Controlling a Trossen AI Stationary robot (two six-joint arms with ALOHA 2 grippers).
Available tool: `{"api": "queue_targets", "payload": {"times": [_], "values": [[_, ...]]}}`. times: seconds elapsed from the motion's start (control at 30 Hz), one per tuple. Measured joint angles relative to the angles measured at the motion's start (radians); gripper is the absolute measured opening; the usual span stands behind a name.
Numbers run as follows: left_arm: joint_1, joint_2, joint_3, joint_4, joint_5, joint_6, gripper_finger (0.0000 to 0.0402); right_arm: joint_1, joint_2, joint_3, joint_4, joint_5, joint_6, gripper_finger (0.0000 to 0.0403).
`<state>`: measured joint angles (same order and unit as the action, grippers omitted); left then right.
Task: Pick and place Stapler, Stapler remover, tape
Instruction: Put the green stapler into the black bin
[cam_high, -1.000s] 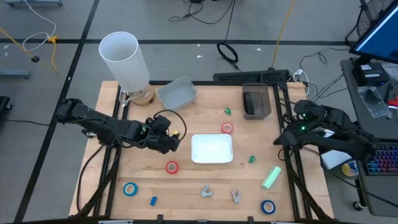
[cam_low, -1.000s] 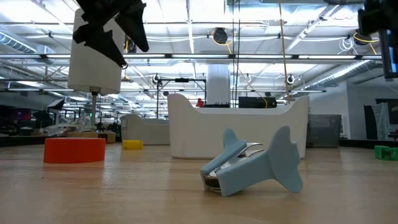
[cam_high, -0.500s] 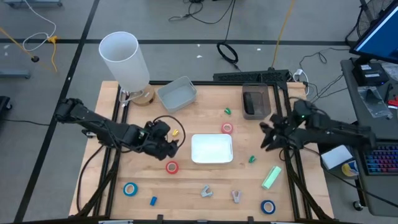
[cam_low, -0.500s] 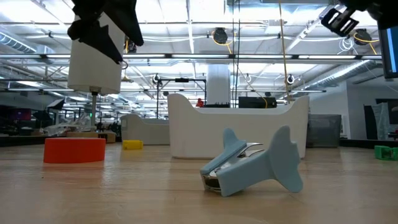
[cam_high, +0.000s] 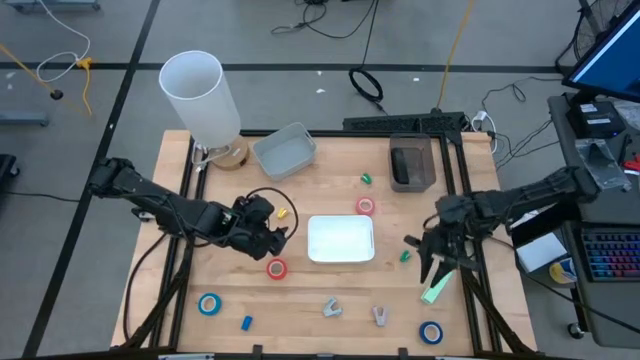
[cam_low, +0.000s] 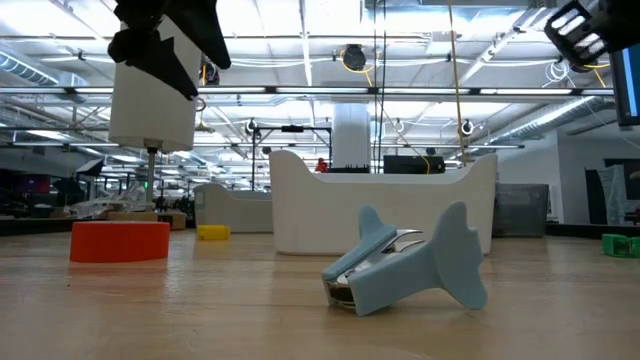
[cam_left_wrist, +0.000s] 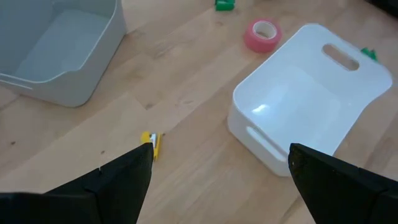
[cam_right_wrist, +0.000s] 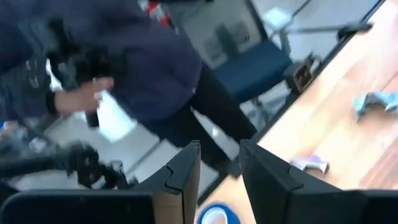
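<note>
Two red tape rolls (cam_high: 365, 206) (cam_high: 276, 268), two blue tape rolls (cam_high: 209, 304) (cam_high: 430, 332), two staple removers (cam_high: 331, 309) (cam_high: 380, 316), one green stapler (cam_high: 436, 286), three bins (cam_high: 340, 240) (cam_high: 285, 150) (cam_high: 411, 167).

white bin (cam_high: 340, 240) mid-table, grey bin (cam_high: 285, 151) & dark tray (cam_high: 411, 167) behind.

Right gripper (cam_right_wrist: 219, 171): two dark fingers (cam_right_wrist: 180, 171) w/ a narrow gap btwn them, nothing in it. Just past the tips, a blue tape roll (cam_right_wrist: 216, 216), only partly in view. Wooden desk (cam_right_wrist: 348, 124) runs off toward 3 o'clock; on it a pale purple-grey stapler remover (cam_right_wrist: 309, 163) & a blue-grey one (cam_right_wrist: 375, 101), well apart. Beyond the desk edge, a person (cam_right_wrist: 124, 68) in dark clothes, hand (cam_right_wrist: 78, 96) by a white object (cam_right_wrist: 115, 121). Blue chair (cam_right_wrist: 249, 62) behind.
</note>
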<state>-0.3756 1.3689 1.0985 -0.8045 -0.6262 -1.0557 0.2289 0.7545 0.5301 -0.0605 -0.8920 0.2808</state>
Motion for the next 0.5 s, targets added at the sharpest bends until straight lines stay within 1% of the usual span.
{"api": "queue_targets", "payload": {"times": [0.1, 0.17, 0.3, 0.4, 0.5], "values": [[0.0, 0.0, 0.0, 0.033, 0.0, 0.001, 0.0365, 0.053, 0.022, 0.01, -0.081, 0.061, -0.073, 0.0105], [0.0, 0.0, 0.0, 0.057, 0.0, 0.008, 0.0365, 0.088, 0.039, 0.041, -0.173, 0.127, -0.141, 0.0105], [0.0, 0.0, 0.0, 0.073, 0.0, 0.015, 0.0365, 0.162, 0.086, 0.135, -0.428, 0.33, -0.312, 0.0105], [0.0, 0.0, 0.0, 0.073, 0.0, 0.014, 0.0365, 0.221, 0.136, 0.196, -0.574, 0.461, -0.392, 0.0105], [0.0, 0.0, 0.0, 0.073, 0.0, 0.014, 0.0365, 0.281, 0.188, 0.23, -0.647, 0.503, -0.427, 0.0105]]}}
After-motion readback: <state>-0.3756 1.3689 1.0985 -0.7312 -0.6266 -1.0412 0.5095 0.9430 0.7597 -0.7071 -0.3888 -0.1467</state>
